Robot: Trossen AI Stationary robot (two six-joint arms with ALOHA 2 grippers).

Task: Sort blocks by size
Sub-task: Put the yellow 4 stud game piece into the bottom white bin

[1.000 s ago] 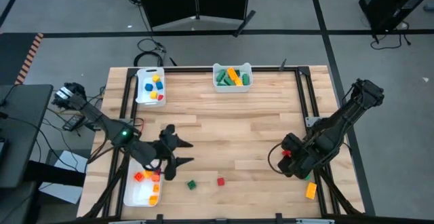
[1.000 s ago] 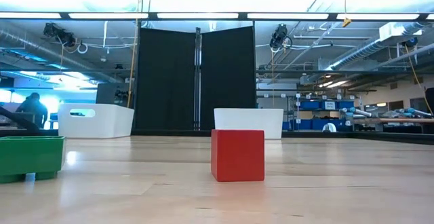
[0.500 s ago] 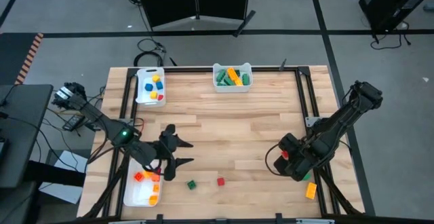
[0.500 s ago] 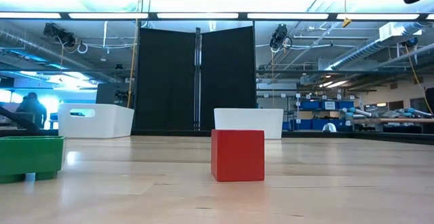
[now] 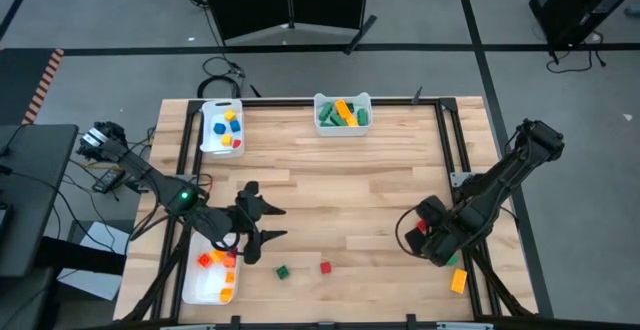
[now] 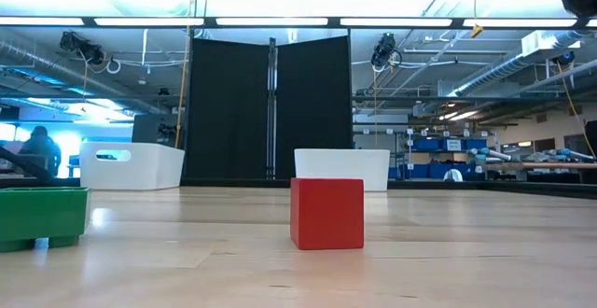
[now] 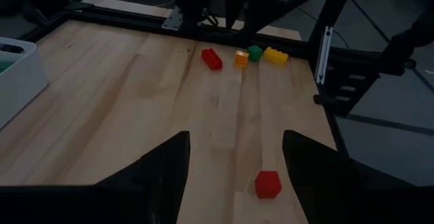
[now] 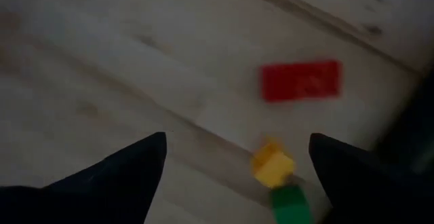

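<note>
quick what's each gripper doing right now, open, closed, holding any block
Left gripper: open, empty, above the table near the small red block.
Right gripper: open, empty, over the red block and yellow block.

Dim, blurred wrist views; bright overhead.

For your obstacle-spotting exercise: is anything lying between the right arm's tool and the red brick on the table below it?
Nothing visible does. In the right wrist view the right tool stands open above bare wood, and the red brick lies flat with nothing in front of it. A small yellow brick and a green brick lie beside that path, close together.
</note>
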